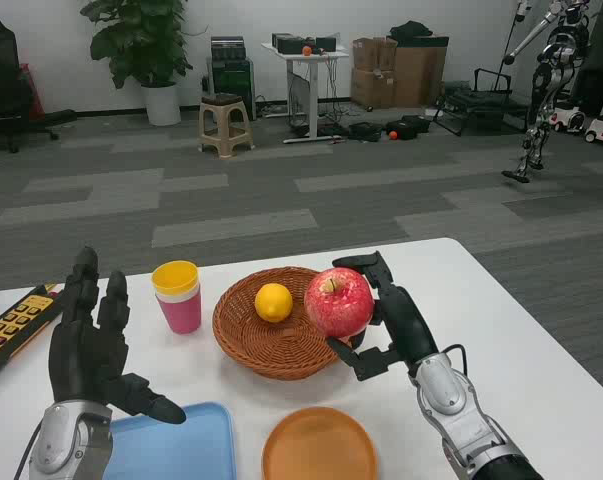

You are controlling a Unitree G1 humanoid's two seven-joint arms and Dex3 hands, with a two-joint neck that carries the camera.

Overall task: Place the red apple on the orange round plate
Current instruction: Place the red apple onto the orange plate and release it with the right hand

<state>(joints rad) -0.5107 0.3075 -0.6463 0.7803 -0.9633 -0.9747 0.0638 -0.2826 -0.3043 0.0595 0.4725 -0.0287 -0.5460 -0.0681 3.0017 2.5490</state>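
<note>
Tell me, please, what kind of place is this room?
Probably a robotics lab or an office used for testing. It has grey carpet tiles, stacked cardboard boxes by the back wall, and another humanoid robot standing at the right. A potted plant and a work desk suit an office.

wicker basket [271, 345] holding lemon [273, 302] | stacked cups [178, 296] left of it | blue tray [186, 445] | remote [11, 325] far left

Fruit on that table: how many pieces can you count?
2. The red apple is held in the right hand above the wicker basket's edge; a lemon lies inside the basket.
</note>
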